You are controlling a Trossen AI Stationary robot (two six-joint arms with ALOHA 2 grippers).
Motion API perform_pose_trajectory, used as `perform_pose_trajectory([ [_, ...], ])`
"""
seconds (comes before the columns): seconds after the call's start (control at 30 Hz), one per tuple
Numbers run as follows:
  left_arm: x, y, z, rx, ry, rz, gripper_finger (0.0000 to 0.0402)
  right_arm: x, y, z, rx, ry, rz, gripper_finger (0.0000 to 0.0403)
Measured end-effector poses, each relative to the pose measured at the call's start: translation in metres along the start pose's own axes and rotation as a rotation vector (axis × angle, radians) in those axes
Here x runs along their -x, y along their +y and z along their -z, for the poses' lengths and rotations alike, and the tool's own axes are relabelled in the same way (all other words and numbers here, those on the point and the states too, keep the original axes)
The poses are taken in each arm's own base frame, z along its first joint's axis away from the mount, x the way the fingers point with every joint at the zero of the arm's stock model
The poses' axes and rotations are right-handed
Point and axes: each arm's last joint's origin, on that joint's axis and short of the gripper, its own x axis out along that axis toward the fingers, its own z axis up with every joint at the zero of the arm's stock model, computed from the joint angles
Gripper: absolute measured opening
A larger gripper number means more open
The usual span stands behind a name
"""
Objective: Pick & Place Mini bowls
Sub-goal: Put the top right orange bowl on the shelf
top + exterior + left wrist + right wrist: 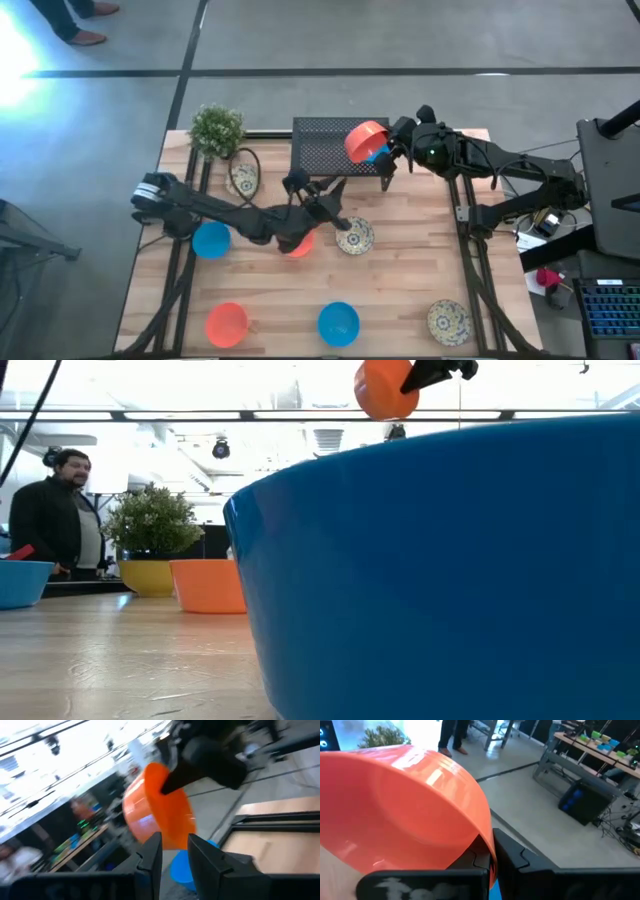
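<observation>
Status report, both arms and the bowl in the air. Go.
Right gripper shut on orange bowl, held tilted above black rack, blue bowl beneath it. Left gripper open, empty, beside the rack's edge. Nothing blocking.

A black mesh rack [325, 146] sits at the worktop's [400, 290] far edge, directly beneath the right jaws; a small green potted plant [216, 130] stands well to the side, beyond the left jaws; a person [55, 510] stands behind the worktop
</observation>
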Motion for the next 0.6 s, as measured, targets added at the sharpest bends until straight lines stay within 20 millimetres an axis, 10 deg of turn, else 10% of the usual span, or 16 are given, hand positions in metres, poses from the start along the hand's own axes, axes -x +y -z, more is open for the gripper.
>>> perform_pose_trajectory([
  [0.6,-0.027,-0.021,-0.014,0.036,0.092,-0.152,0.0090,-0.006,0.004,0.005,-0.001,-0.032,-0.001,0.0008],
])
